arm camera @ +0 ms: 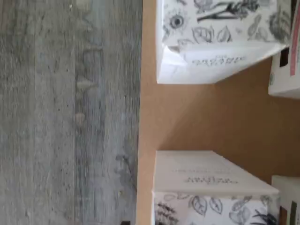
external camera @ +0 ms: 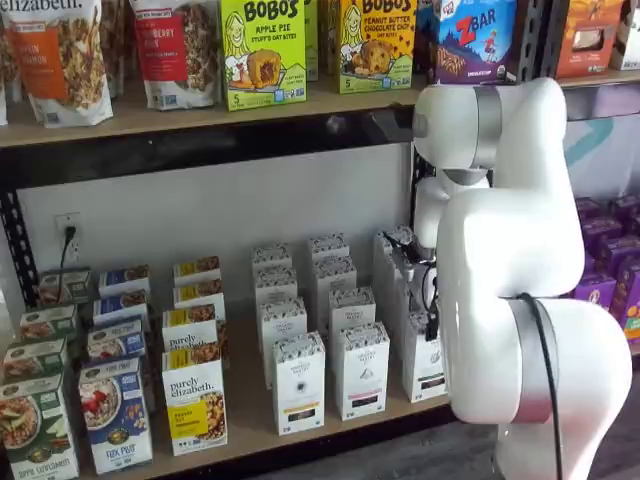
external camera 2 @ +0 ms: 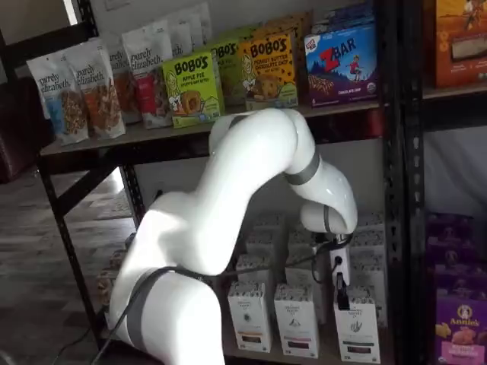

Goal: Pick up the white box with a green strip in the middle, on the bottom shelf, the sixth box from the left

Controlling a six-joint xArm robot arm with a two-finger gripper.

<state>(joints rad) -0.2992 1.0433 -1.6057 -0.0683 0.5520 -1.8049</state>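
Note:
Tall white boxes with patterned top bands stand in rows on the bottom shelf point(external camera: 248, 418). The white box point(external camera: 422, 362) at the front right of these rows is half hidden by my arm; it also shows in a shelf view point(external camera 2: 358, 328). My gripper point(external camera: 432, 322) hangs just above and in front of its top, and the black fingers show in a shelf view point(external camera 2: 342, 295) too, side-on with no visible gap. The wrist view shows two front white cartons point(arm camera: 211, 185) point(arm camera: 220, 42) with bare plywood point(arm camera: 211, 117) between them. Behind one is a greenish strip point(arm camera: 293, 213), behind the other a pink strip point(arm camera: 294, 47).
Purely Elizabeth boxes point(external camera: 195, 400) and cereal boxes point(external camera: 115, 415) fill the shelf's left part. The upper board holds Bobo's boxes point(external camera: 262, 50) and granola bags point(external camera: 62, 55). Purple boxes point(external camera: 610, 260) stand on the neighbouring rack. Grey floor point(arm camera: 70, 112) lies below the shelf edge.

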